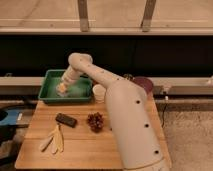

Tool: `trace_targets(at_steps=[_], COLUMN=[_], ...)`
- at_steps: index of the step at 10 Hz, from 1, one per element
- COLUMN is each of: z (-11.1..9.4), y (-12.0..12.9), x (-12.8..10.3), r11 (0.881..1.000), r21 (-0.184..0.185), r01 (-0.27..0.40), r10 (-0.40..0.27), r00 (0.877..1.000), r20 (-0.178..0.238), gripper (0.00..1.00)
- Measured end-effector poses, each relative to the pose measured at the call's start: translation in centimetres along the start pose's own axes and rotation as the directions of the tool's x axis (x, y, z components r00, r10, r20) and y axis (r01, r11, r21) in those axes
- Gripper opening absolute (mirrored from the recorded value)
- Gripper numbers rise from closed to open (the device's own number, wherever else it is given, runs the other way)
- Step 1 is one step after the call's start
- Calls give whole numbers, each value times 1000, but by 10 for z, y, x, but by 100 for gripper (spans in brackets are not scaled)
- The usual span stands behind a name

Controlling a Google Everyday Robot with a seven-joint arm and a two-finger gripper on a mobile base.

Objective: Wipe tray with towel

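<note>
A green tray (50,95) sits at the back left of the wooden table. A pale towel (71,90) lies inside it. My gripper (62,89) reaches down into the tray's left half and is shut on the towel. The arm's white links cross the table from the lower right and hide part of the tray's right rim.
A white cup (99,92) stands just right of the tray. A dark flat object (66,120), a dark red cluster (95,121) and pale yellow strips (54,142) lie on the table (75,155). A maroon bowl (142,82) is at the back right.
</note>
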State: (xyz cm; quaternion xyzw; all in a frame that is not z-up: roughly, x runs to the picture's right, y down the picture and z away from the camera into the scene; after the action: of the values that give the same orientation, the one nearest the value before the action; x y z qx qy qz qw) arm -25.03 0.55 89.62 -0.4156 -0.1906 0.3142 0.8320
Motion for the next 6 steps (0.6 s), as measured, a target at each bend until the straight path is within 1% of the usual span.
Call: trace_targets(at_steps=[2, 3, 4, 5, 6], z=[-12, -22, -30, -43, -51], y=[3, 0, -8, -22, -36], x=[26, 39, 48, 59, 65], r11=[999, 997, 995, 990, 984], r21=[12, 35, 55, 84, 111], r01=[-36, -62, -86, -117, -142], r10=[37, 62, 86, 118, 143], r00=[999, 998, 996, 993, 990], r20=[-7, -10, -9, -6, -6], gripper=[0, 0, 0, 0, 0])
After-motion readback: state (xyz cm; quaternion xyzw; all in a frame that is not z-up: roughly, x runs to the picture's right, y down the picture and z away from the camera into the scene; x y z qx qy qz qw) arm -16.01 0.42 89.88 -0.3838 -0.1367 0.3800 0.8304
